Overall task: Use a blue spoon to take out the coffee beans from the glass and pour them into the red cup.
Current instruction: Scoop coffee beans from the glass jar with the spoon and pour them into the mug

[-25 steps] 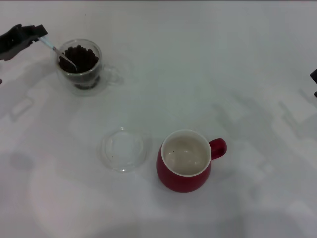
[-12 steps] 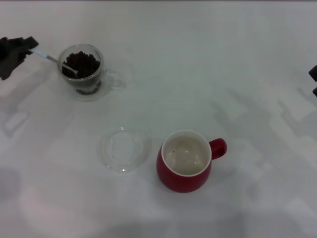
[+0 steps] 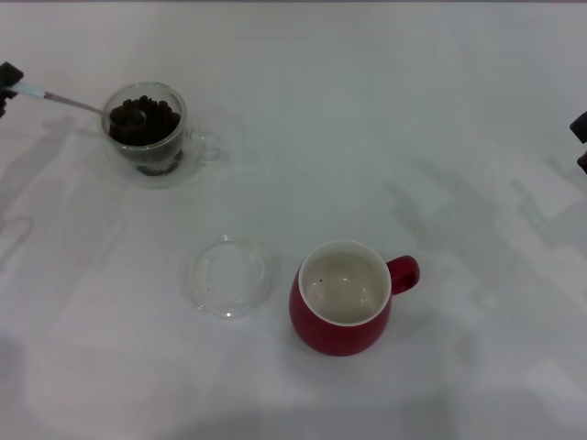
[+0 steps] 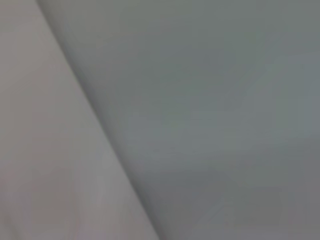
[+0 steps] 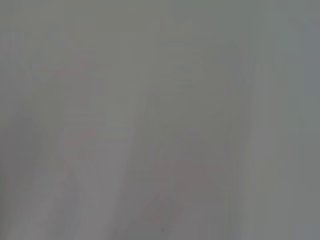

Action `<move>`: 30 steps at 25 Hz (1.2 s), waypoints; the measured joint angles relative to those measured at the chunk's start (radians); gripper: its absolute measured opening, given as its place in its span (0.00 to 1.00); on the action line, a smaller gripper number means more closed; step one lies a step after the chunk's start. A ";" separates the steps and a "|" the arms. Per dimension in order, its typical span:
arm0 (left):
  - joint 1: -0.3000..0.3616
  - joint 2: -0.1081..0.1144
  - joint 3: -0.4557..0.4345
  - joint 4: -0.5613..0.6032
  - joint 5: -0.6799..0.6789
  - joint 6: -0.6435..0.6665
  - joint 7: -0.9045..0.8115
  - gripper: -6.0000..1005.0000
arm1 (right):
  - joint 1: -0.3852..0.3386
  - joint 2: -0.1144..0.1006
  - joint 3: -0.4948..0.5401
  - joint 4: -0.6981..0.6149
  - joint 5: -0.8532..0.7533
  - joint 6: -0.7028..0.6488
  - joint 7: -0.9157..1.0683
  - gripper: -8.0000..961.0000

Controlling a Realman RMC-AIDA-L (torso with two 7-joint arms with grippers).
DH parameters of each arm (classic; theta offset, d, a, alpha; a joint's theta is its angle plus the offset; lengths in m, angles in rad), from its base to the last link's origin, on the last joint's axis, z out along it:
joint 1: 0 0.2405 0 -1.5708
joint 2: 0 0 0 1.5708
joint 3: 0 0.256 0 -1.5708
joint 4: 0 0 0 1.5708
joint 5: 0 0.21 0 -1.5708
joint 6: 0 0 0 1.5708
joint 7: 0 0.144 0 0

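Left gripper (image 3: pixel 7 81) at ten o'clock, clamped on blue spoon (image 3: pixel 55 99), bowl dipped among coffee beans (image 3: pixel 142 120) inside glass (image 3: pixel 147 133). Red cup (image 3: pixel 341 298) at five o'clock. Risk: tipping spoon, scattering beans across tabletop (image 3: pixel 413 137).

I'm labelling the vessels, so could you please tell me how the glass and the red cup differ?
The glass is clear; the red cup is opaque dark red. The glass is smaller. The glass holds the coffee beans and the blue spoon; the red cup looks almost empty. Both stand upright, handles pointing right.
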 joint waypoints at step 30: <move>-0.054 -0.009 0.000 0.097 0.194 0.247 0.071 0.14 | 0.053 -0.003 0.000 -0.039 0.006 0.019 -0.011 0.63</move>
